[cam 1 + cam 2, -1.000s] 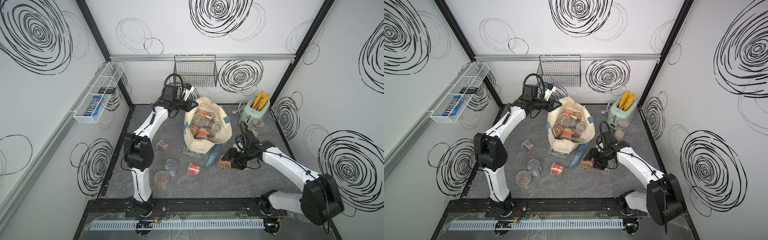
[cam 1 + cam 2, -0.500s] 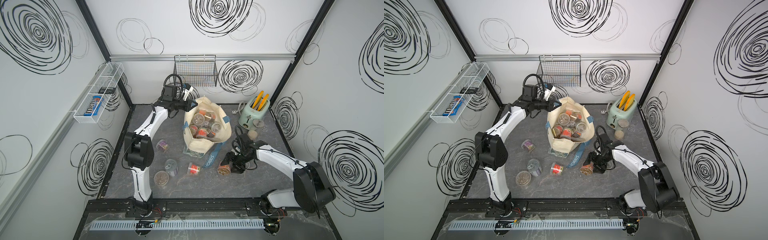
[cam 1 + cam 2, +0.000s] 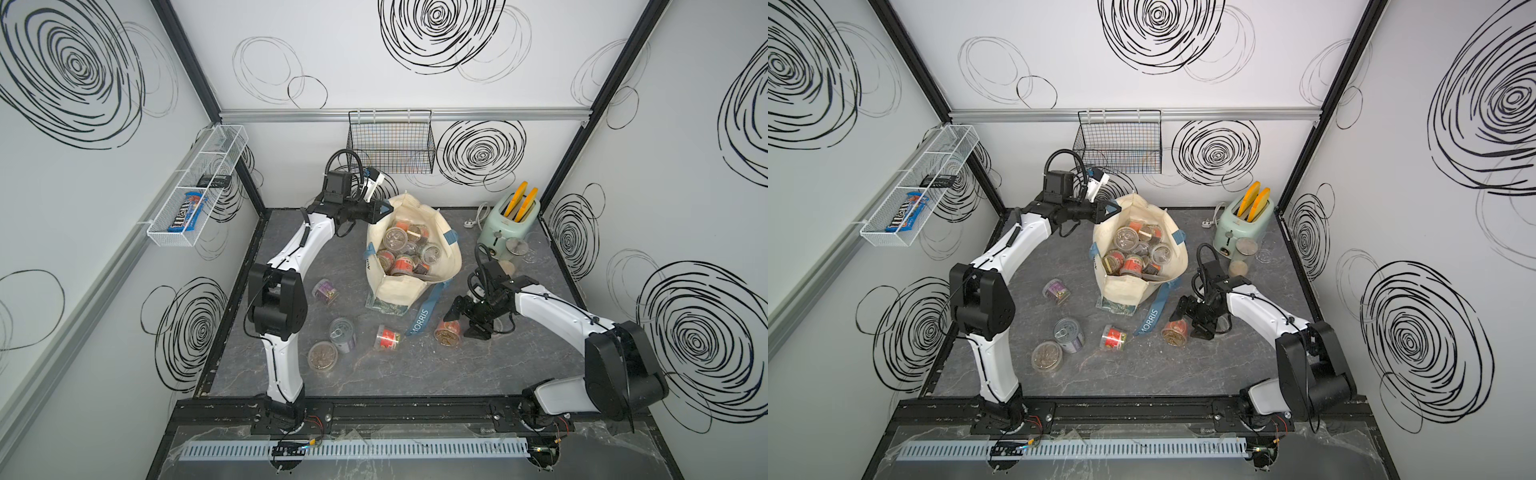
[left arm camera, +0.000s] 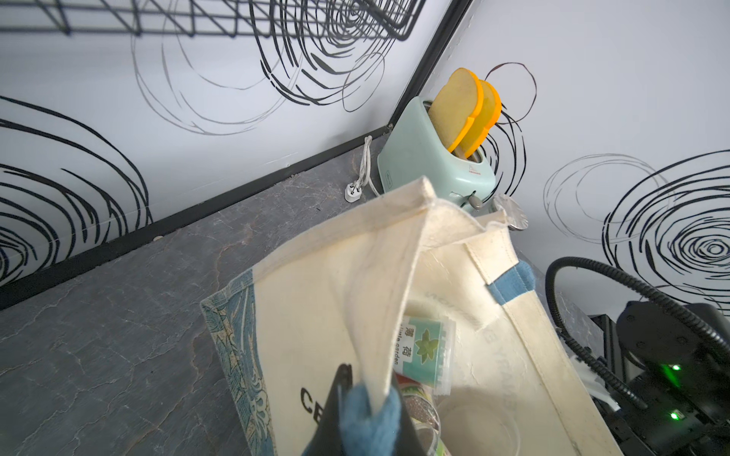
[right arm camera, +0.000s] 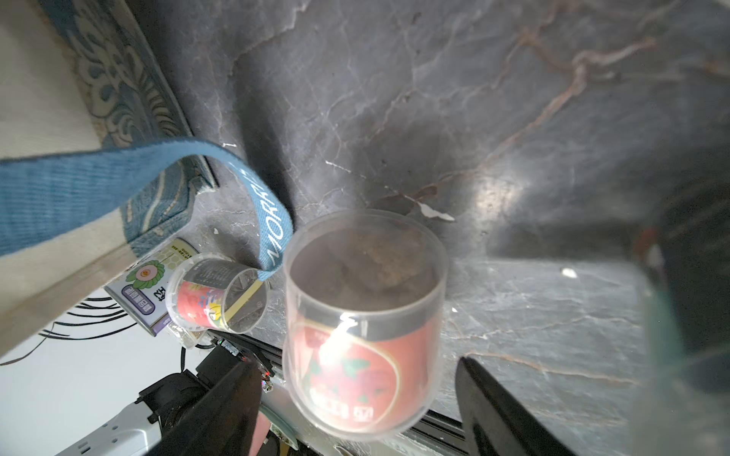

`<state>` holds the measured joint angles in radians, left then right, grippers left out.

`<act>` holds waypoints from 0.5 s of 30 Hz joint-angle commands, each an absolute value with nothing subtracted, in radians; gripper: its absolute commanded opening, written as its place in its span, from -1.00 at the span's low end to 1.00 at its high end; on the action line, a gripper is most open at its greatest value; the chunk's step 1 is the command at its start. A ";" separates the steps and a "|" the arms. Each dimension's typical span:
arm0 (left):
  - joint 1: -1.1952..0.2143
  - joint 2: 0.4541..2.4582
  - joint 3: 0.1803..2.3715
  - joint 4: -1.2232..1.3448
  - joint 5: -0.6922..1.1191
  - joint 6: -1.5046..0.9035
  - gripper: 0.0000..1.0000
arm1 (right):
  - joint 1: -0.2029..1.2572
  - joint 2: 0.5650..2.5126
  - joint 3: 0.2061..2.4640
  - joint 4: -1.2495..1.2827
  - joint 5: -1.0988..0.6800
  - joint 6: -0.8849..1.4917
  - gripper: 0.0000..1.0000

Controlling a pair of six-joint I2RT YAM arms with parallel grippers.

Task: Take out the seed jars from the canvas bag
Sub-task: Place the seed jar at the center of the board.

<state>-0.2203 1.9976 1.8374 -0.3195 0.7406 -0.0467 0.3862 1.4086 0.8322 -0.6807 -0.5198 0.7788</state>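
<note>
The cream canvas bag [image 3: 399,286] [image 3: 1125,286] stands open mid-table with several seed jars [image 3: 402,264] inside. My left gripper [image 3: 384,206] [image 4: 367,402] is shut on the bag's blue handle [image 4: 367,422] at the back-left rim, holding the mouth up. A green-labelled jar [image 4: 424,351] shows just inside. A red-labelled seed jar [image 3: 448,332] [image 5: 361,316] rests on the table right of the strap. My right gripper [image 3: 461,324] [image 5: 355,365] stands open around it, with a gap on each side. Several more jars [image 3: 343,334] lie front-left of the bag.
The blue MORRIS strap [image 3: 422,320] trails on the table between a red jar [image 3: 387,337] and the right gripper. A mint toaster [image 3: 509,220] and a tall canister [image 3: 517,253] stand back right. A wire basket [image 3: 390,145] and a white shelf [image 3: 195,187] hang on the walls.
My right gripper has come down and forward with the red-labelled jar, then spread its jaws off it. The left gripper and the bag have not moved.
</note>
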 commanded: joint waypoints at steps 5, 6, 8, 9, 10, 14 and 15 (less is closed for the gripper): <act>-0.213 1.974 1.840 -0.212 0.807 -0.055 -1.00 | 0.425 1.364 0.939 -0.772 -0.373 0.687 0.69; -0.212 1.973 1.839 -0.212 0.807 -0.055 -1.00 | 0.438 1.356 0.960 -0.783 -0.339 0.653 0.71; -0.211 1.974 1.840 -0.210 0.807 -0.055 -1.00 | 0.482 1.327 0.993 -0.792 -0.260 0.560 0.74; -0.211 1.974 1.841 -0.209 0.807 -0.055 -1.00 | 0.498 1.313 0.999 -0.788 -0.234 0.513 0.75; -0.211 1.974 1.840 -0.209 0.807 -0.055 -1.00 | 0.515 1.299 1.002 -0.787 -0.209 0.463 0.75; -0.210 1.976 1.837 -0.210 0.808 -0.053 -1.00 | 0.568 1.265 0.996 -0.763 -0.198 0.244 0.78; -0.210 1.976 1.835 -0.211 0.808 -0.052 -1.00 | 0.580 1.264 1.001 -0.762 -0.200 0.202 0.79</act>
<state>-0.2169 1.9976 1.8359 -0.3191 0.7433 -0.0486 0.5526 1.2758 0.9913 -0.7403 -0.2501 0.4118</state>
